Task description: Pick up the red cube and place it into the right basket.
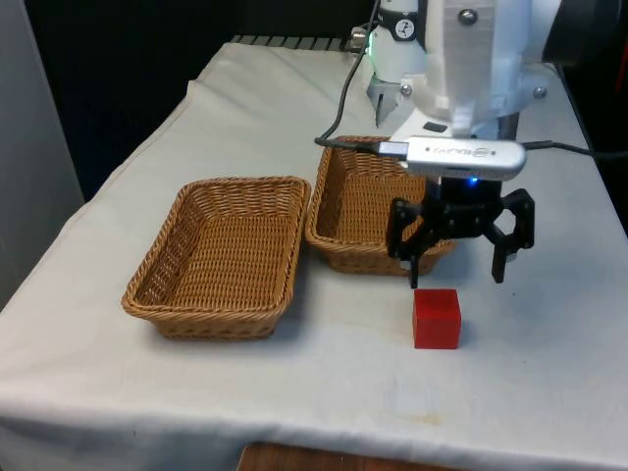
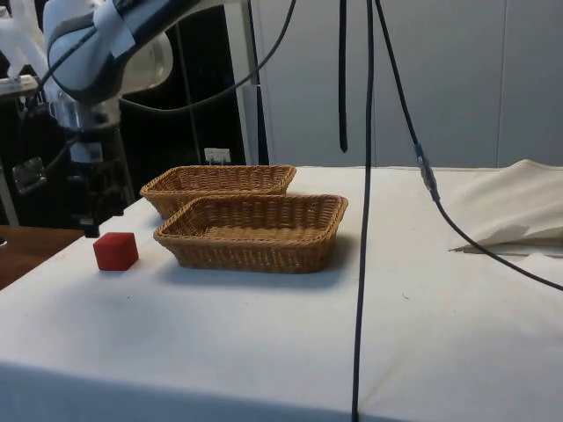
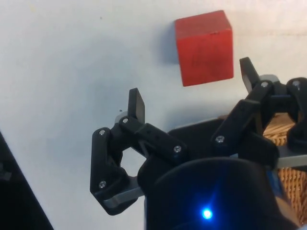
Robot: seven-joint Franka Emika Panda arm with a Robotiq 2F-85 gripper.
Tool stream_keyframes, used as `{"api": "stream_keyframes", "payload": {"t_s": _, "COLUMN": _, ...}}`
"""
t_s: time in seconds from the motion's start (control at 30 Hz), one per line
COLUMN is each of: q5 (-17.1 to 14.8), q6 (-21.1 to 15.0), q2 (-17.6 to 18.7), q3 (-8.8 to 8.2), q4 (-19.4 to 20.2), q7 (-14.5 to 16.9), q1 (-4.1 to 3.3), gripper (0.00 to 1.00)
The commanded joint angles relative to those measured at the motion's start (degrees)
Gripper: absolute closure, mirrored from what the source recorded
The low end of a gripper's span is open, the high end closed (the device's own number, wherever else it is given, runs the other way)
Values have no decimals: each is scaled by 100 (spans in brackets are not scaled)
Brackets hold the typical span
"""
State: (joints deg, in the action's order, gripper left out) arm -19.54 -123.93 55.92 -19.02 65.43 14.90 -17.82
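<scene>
Red cube (image 1: 437,318) — plain, solid-coloured, upright

Even bright overhead light – soft shadows, no glare.

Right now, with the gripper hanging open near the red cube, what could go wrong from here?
1. The open gripper hangs above and slightly to the right of the red cube, not centred over it; a straight descent may clip the cube's edge or push it away.
2. In the wrist view the cube sits slightly skewed to the fingers, so closing could twist it.
3. The nearest basket lies close behind; a low carry could catch its rim.
</scene>
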Motion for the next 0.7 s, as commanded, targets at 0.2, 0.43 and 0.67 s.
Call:
{"api": "stream_keyframes", "payload": {"t_s": 0.2, "q5": -57, "q6": 23, "q2": 109, "q3": -11, "q4": -63, "q7": -17, "q1": 109, "gripper": 0}}
{"api": "stream_keyframes", "payload": {"t_s": 0.43, "q5": -69, "q6": 40, "q2": 252, "q3": -11, "q4": -206, "q7": -52, "q1": 183, "gripper": 0}}
{"api": "stream_keyframes", "payload": {"t_s": 0.67, "q5": -74, "q6": 69, "q2": 498, "q3": 0, "q4": -487, "q7": -103, "q1": 246, "gripper": 0}}
